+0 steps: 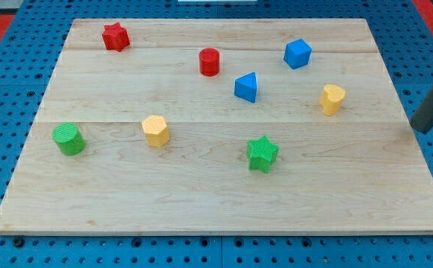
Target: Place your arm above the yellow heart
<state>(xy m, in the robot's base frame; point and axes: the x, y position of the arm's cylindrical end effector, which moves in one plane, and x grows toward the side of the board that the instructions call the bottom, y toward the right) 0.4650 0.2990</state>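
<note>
The yellow heart [332,98] stands on the wooden board [201,201] at the view's right, below the blue cube [297,53]. My rod comes in from the view's right edge. My tip [422,129] is at the board's right edge, well to the right of the yellow heart and a little lower. It touches no block.
A blue triangle [246,87] lies left of the heart, with a red cylinder [210,61] further up and left. A red star [115,36] is at the top left. A yellow hexagon [155,130], a green cylinder [68,138] and a green star [262,153] lie lower down.
</note>
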